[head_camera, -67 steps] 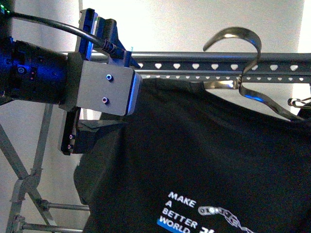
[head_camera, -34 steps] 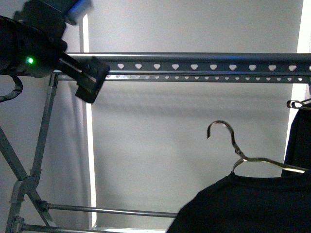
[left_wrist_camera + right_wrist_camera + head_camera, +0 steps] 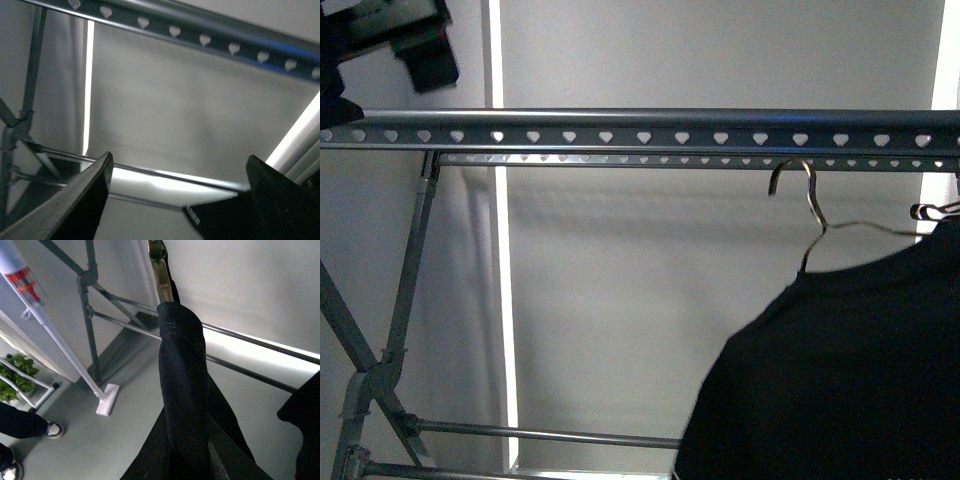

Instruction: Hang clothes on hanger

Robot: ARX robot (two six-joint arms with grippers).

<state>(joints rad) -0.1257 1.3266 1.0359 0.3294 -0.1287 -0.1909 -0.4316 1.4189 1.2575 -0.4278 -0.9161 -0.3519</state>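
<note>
I'm seeing the left gripper (image 3: 179, 165) gaping wide apart below the rack (image 3: 660, 122) rail, gripping nothing. The black T-shirt (image 3: 840, 380) is hanging under that rail, its coat hanger (image 3: 808, 200) hook not reaching it. The right gripper is closed on the T-shirt.

Front view — T-shirt (image 3: 840, 370) cropped right and bottom, lettering out of frame | left arm (image 3: 415, 45) a blur at the corner | coat hanger (image 3: 811, 205) shoulders partly under cloth | bystander (image 3: 20, 422) — out of frame.

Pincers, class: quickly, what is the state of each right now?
Left pincer: open, holding nothing.
Right pincer: closed on the T-shirt.
</note>
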